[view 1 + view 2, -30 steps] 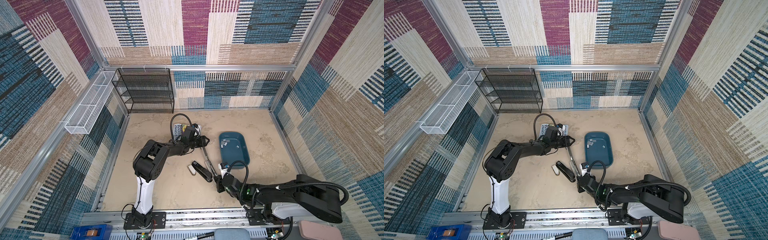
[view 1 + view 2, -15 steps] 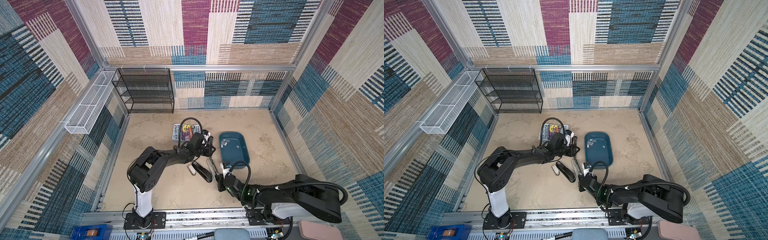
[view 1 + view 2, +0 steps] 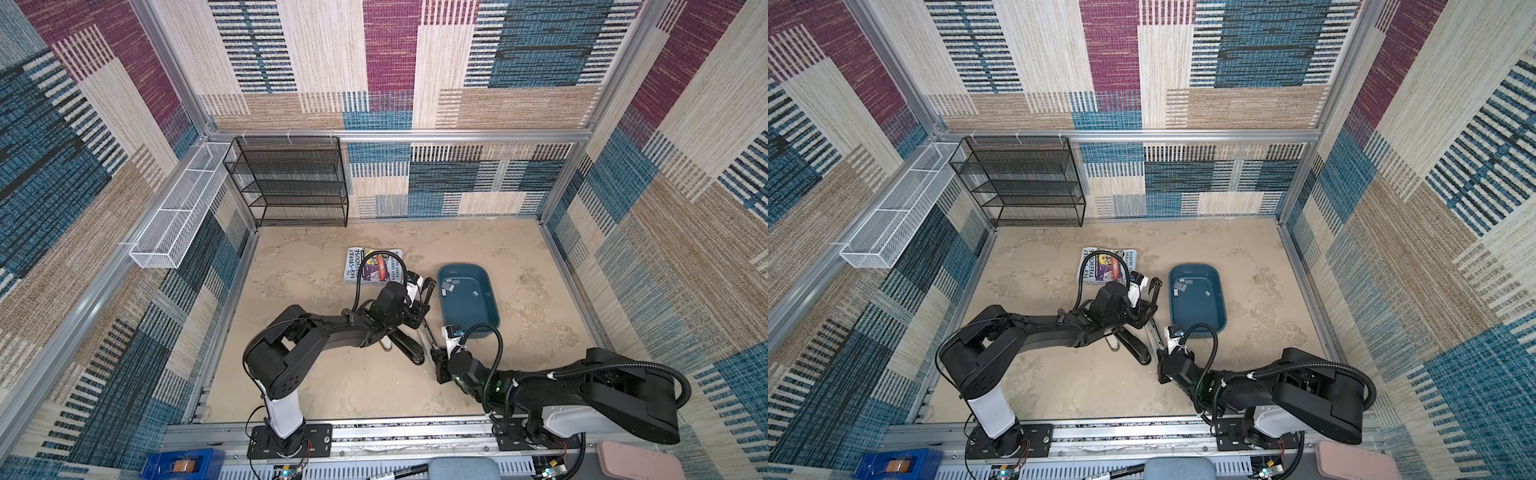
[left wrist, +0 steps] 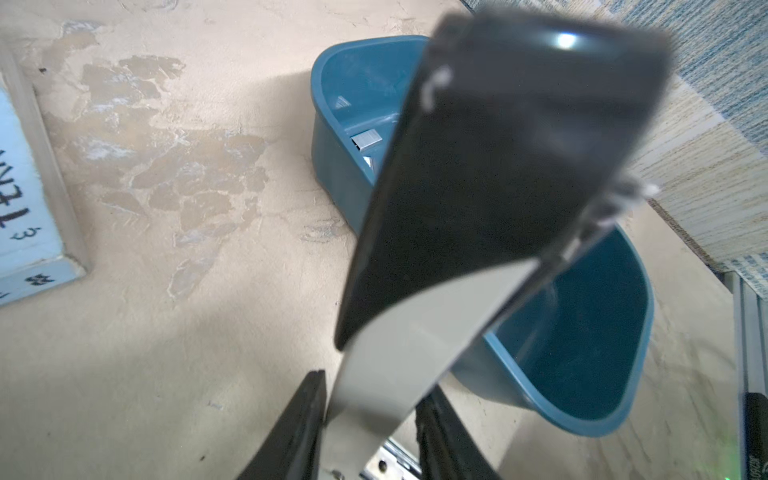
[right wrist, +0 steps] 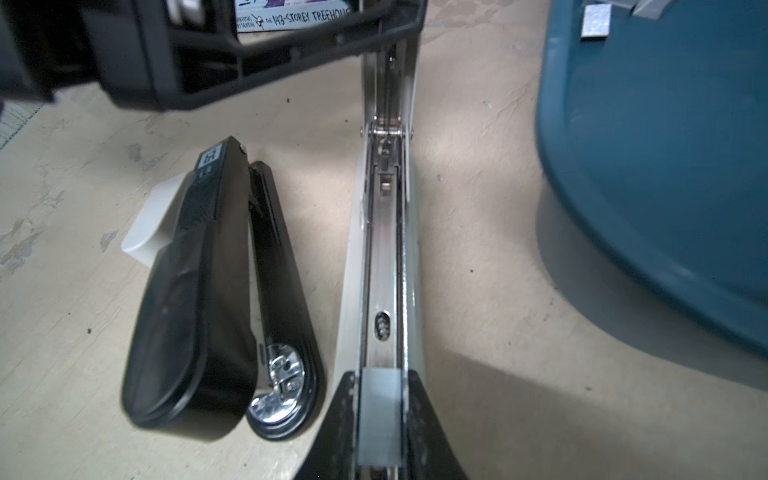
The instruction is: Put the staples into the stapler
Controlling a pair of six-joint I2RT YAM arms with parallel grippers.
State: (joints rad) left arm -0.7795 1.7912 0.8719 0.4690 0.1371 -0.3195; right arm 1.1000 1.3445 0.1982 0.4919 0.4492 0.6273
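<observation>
A white-bodied stapler (image 5: 384, 249) lies opened on the table, its metal channel bare. Its black and grey lid (image 4: 478, 187) stands raised, and my left gripper (image 4: 372, 395) is shut on it, as both top views show (image 3: 419, 309) (image 3: 1148, 309). My right gripper (image 5: 379, 386) clamps the front end of the stapler's channel (image 3: 428, 336). One strip of staples (image 5: 379, 415) sits in that channel between its fingers. More staples (image 3: 451, 286) (image 3: 1183, 284) lie in the blue tray (image 3: 469, 316).
A second, black stapler (image 5: 199, 291) (image 3: 405, 345) lies closed just left of the open one. A book (image 3: 374, 266) lies behind the left gripper. A black wire shelf (image 3: 291, 183) stands at the back left, and a white wire basket (image 3: 178, 212) hangs on the left wall.
My left gripper moved right and nearer, from beside the book to the stapler's lid, and closed on it. The right gripper stayed where it was.
</observation>
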